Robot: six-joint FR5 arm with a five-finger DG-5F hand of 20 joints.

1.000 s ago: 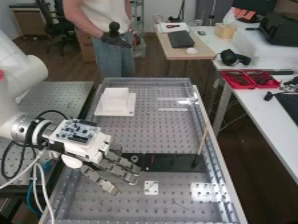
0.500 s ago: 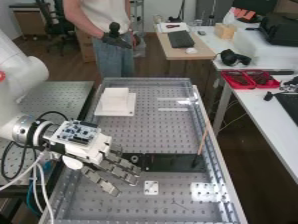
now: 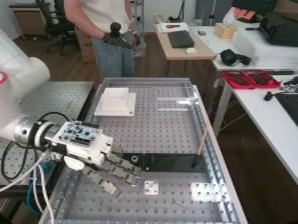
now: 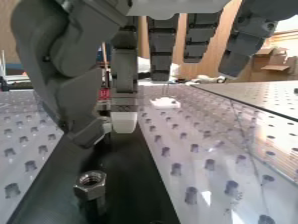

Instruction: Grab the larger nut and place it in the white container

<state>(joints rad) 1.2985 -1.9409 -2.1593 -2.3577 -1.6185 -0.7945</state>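
Wrist view: nut (image 4: 90, 184) seated on black strip (image 4: 138, 192); hand (image 4: 124, 70) poised near, fingers loosely extended, nothing grasped (room presumably left for a pinch). White container (image 3: 116, 100) is set well apart.

Hand (image 3: 91, 150) stayed in nearly the same place in high view.

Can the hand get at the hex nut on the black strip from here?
Probably yes, with a small shift. The hex nut stands raised above the black strip with its top uncovered, and I see nothing between it and the hand, whose fingers hang close by but not around it.
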